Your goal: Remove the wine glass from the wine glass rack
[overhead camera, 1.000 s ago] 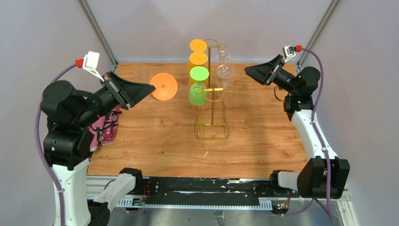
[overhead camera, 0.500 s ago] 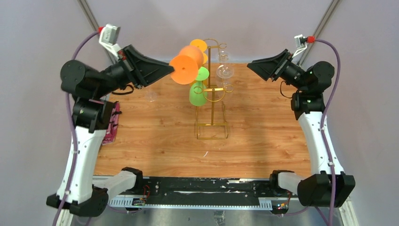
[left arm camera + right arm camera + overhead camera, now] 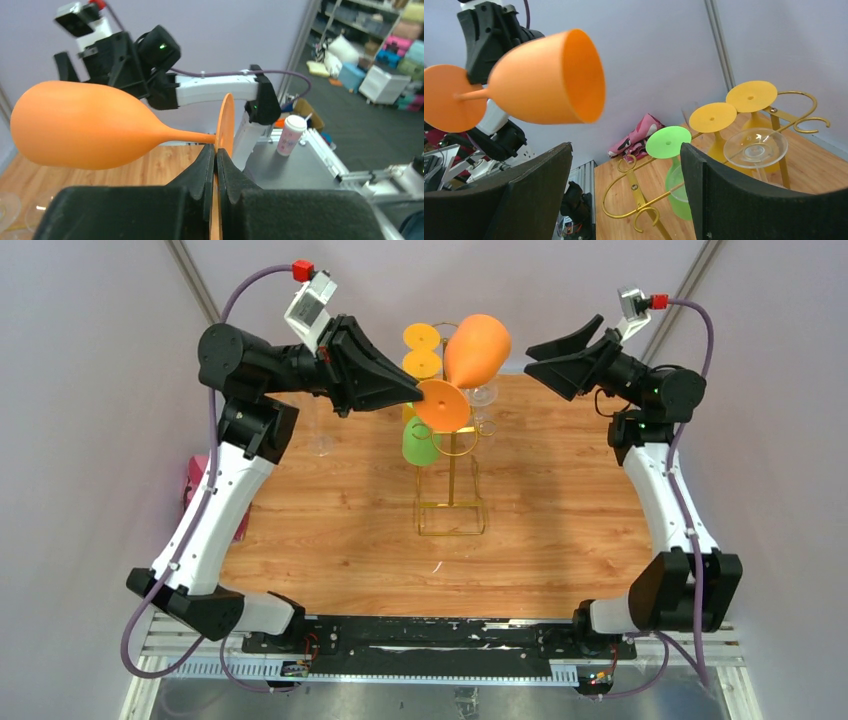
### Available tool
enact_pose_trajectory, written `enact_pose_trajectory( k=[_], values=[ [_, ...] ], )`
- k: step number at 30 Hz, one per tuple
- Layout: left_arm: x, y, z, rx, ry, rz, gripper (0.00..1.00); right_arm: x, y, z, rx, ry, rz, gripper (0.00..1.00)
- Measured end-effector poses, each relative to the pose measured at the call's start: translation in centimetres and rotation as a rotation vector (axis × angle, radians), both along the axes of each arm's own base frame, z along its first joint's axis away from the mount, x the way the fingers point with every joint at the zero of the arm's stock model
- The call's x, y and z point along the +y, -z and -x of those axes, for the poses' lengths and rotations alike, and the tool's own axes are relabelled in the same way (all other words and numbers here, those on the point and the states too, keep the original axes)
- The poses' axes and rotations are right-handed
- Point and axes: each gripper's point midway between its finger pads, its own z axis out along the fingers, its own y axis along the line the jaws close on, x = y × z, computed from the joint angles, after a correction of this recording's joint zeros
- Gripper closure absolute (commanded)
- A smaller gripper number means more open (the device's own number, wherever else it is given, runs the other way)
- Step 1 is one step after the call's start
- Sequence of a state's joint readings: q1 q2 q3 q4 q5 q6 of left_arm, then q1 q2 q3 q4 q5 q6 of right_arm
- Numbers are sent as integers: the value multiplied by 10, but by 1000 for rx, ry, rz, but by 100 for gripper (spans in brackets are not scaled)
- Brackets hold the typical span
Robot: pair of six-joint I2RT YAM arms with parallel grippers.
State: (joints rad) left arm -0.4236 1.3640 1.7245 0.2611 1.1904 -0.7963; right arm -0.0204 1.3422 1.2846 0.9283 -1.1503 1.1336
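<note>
My left gripper (image 3: 422,397) (image 3: 216,152) is shut on the flat foot of an orange wine glass (image 3: 476,348) (image 3: 85,131). It holds the glass on its side, high in the air over the top of the gold wine glass rack (image 3: 452,476) (image 3: 639,199). The bowl's mouth faces my right gripper (image 3: 543,358) (image 3: 626,146), which stands open and empty a little apart from it. A green glass (image 3: 420,440) (image 3: 668,141), two yellow glasses (image 3: 421,350) (image 3: 714,117) and clear glasses (image 3: 478,390) (image 3: 755,145) hang upside down on the rack.
A clear glass (image 3: 320,444) stands on the wooden table (image 3: 340,540) at the back left. A pink cloth (image 3: 194,476) (image 3: 639,132) lies at the table's left edge. Grey walls and metal corner posts (image 3: 205,300) close in the back.
My left arm has lifted and swung right, carrying the orange glass from the table's left side to above the rack and turning it on its side. The right gripper rose slightly.
</note>
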Motion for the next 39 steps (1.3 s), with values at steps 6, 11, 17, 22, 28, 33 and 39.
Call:
enact_pose_trajectory(
  k=[6,11,17,22,28,33,39],
  values=[
    [6,-4,35,-226,99,-7,100,2,-2,-9,-10,-107,-56,19],
    [8,7,44,-299,158,-35,100,3,-2,-9,-8,-148,-78,20],
    [8,17,43,-321,180,-51,100,5,-23,24,-116,-163,-69,20],
    [6,20,40,-320,184,-55,100,14,-43,63,-218,-204,-62,20],
    [-3,27,27,-290,197,-66,100,42,-52,92,-260,-330,-64,20],
    [-4,28,27,-288,204,-67,100,55,-45,84,-229,-382,-55,40],
    [1,26,18,-304,192,-79,100,62,-43,100,-223,-445,-33,100]
  ],
)
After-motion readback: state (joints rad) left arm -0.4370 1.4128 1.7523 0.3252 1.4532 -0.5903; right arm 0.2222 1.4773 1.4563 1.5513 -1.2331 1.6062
